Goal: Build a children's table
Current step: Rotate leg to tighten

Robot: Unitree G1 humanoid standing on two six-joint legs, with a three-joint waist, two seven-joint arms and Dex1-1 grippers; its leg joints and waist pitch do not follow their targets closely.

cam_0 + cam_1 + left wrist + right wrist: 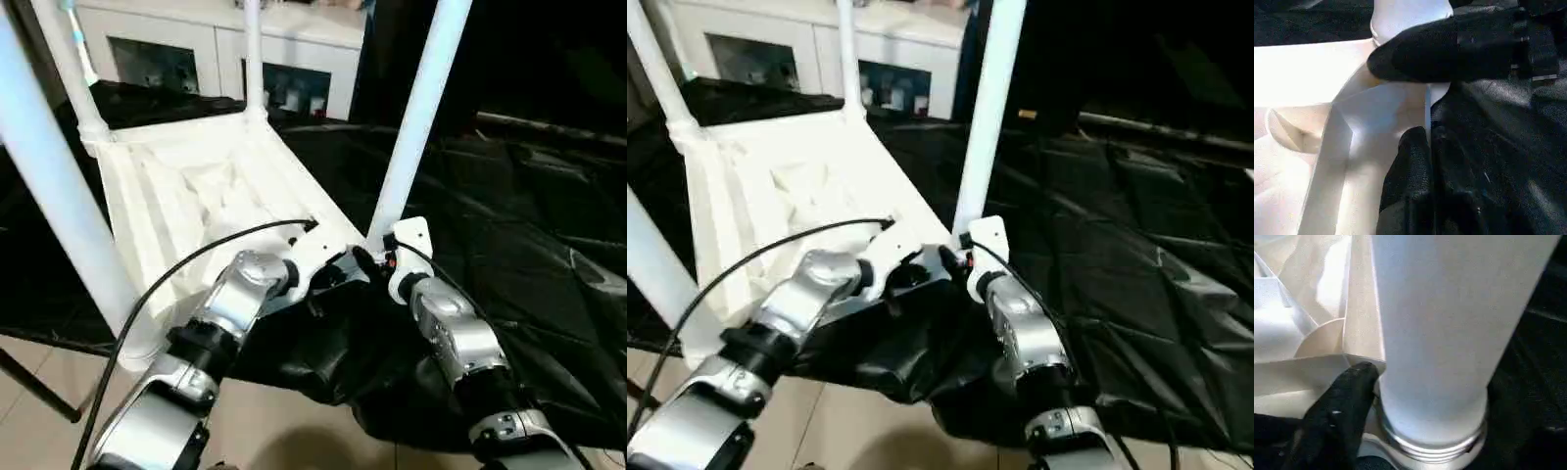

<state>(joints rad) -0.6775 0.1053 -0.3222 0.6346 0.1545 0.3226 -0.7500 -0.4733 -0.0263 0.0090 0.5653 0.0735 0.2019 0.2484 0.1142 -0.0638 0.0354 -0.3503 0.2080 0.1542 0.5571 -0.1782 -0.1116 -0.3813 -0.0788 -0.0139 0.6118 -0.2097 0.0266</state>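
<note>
- Left hand (328, 277), fingers closed, rests at the tabletop's (196, 196) near edge, centre of frame.
- Right hand (377, 257): jaws apart beside the base of the near right leg (416, 117); whether it grips is unclear.
- Upturned tabletop, four legs upright, lies on black sheet (529, 215), left of centre.

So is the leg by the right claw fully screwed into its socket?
Not fully: the leg stands upright in the socket, but silver threads at its base remain exposed.

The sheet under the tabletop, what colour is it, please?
Black sheet, clearest in the left eye view.
</note>
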